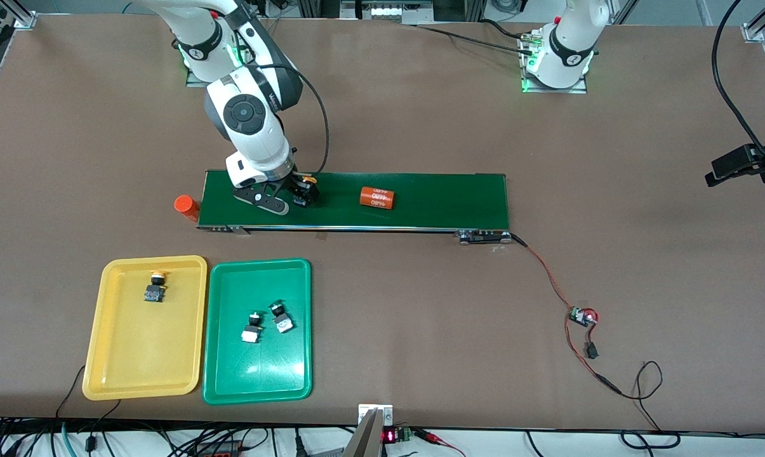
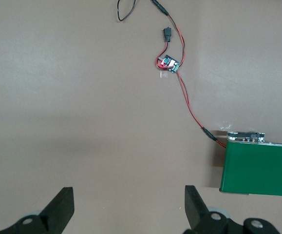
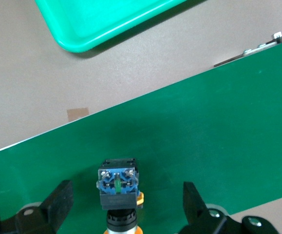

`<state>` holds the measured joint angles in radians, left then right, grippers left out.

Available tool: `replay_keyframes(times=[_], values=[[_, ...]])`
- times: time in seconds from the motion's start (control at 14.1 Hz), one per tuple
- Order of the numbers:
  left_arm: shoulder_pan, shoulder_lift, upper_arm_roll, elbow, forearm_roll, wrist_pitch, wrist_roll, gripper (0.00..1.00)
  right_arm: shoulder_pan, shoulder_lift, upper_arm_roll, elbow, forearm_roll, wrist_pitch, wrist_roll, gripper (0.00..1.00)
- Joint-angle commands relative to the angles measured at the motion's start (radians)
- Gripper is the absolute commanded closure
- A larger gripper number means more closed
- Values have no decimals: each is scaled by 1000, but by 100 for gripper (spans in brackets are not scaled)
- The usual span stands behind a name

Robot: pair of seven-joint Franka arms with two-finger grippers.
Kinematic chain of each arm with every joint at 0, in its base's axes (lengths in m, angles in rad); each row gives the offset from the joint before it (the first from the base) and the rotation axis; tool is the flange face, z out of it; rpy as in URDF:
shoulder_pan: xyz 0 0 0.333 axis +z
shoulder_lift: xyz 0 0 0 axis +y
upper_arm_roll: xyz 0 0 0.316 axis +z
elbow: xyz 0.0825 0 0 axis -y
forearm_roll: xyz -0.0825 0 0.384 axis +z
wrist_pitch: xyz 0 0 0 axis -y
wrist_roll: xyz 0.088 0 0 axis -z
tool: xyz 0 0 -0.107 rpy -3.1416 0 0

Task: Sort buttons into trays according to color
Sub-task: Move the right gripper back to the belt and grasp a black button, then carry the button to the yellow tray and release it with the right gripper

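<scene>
A yellow-orange button (image 3: 119, 187) is lying on the conveyor belt (image 1: 433, 200), between the wide-open, empty right gripper (image 3: 123, 204); three buttons are already sitting in matching trays (image 1: 112, 355). The left gripper (image 2: 128, 207) is waiting open

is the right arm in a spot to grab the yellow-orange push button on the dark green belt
Probably yes. The right gripper is open and low over the dark green conveyor belt, its fingers either side of the yellow-orange push button, with nothing gripped yet.
</scene>
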<state>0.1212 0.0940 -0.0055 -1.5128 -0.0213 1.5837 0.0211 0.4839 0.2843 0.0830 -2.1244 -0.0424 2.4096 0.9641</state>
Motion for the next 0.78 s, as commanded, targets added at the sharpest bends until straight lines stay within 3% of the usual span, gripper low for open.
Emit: replay_keyframes(times=[0.0, 0.21, 0.42, 0.49, 0.71], values=[[5, -28, -7, -24, -12, 1, 14, 0, 5, 36, 0, 8, 3, 32, -2, 1], [-6, -28, -13, -23, -11, 2, 14, 0, 5, 52, 0, 8, -2, 45, -53, 29], [-3, -28, -36, -26, -12, 2, 8, 0, 4, 52, 0, 8, -2, 42, -73, 76], [-2, -30, -37, -35, -12, 1, 8, 0, 4, 52, 0, 8, -2, 40, -71, 86], [2, -51, -40, -61, -12, 2, 8, 0, -1, 39, -3, 14, -2, 37, -79, 100]])
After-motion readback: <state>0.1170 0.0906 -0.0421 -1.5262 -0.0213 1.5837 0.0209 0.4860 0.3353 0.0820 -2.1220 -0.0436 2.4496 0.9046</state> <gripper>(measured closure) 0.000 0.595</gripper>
